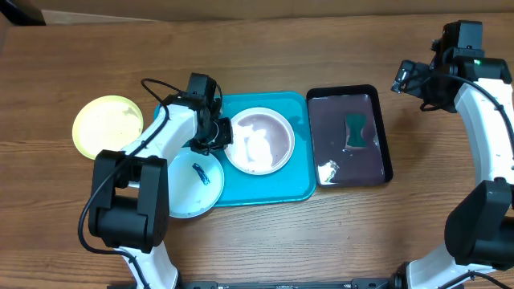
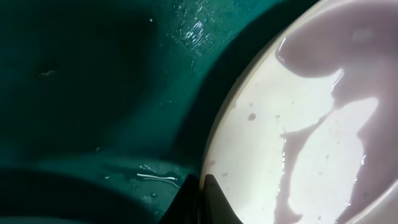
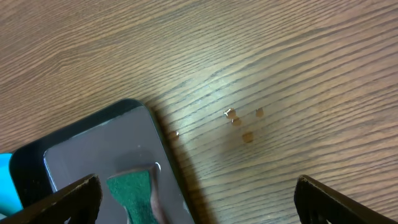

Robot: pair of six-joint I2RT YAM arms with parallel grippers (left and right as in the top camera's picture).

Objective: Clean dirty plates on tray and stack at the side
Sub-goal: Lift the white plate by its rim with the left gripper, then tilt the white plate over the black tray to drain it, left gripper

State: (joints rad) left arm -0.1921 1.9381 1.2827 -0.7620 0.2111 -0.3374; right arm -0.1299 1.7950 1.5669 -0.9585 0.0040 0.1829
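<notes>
On the turquoise tray (image 1: pixel 291 181) lies a white plate (image 1: pixel 259 140) with wet patches inside. My left gripper (image 1: pixel 215 133) is at its left rim. In the left wrist view the gripper (image 2: pixel 200 186) is shut on the rim of the white plate (image 2: pixel 323 124), one finger over the plate and one over the tray (image 2: pixel 93 93). A pale blue plate (image 1: pixel 193 183) with a dark smear overlaps the tray's front left corner. A yellow-green plate (image 1: pixel 107 124) sits on the table to the left. My right gripper (image 1: pixel 409 76) hangs open at the back right, holding nothing.
A black tray (image 1: pixel 384 136) with a purple inside stands right of the turquoise tray and holds a green sponge (image 1: pixel 356 131). The right wrist view shows this tray's corner (image 3: pixel 134 112), the sponge (image 3: pixel 134 193) and a few drops of liquid on the wooden table.
</notes>
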